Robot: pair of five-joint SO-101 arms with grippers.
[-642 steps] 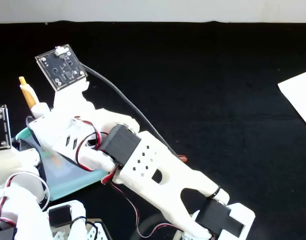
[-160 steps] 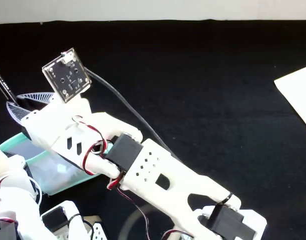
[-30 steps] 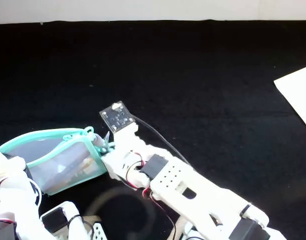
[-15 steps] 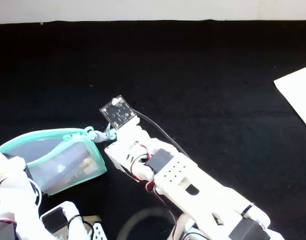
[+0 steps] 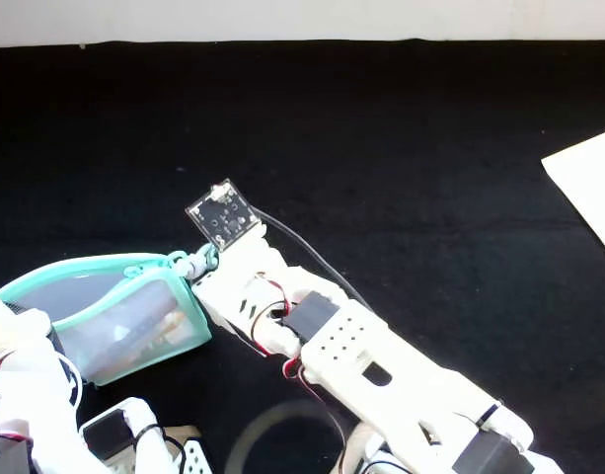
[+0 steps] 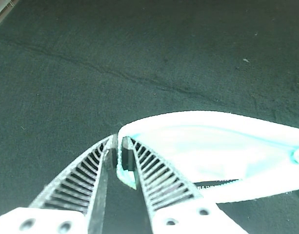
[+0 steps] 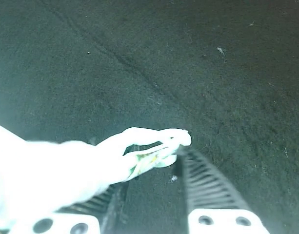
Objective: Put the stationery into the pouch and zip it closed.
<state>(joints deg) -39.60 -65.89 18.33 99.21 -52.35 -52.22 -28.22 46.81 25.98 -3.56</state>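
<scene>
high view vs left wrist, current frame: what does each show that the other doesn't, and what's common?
High view, not left wrist: the right gripper at the zipper pull on one end of the pouch, stationery seen through its clear side, and a white sheet off to the side. Left wrist, not high view: the left gripper close up, shut on the pouch's opposite end. Both: the teal-rimmed pouch lying on the black table.
</scene>
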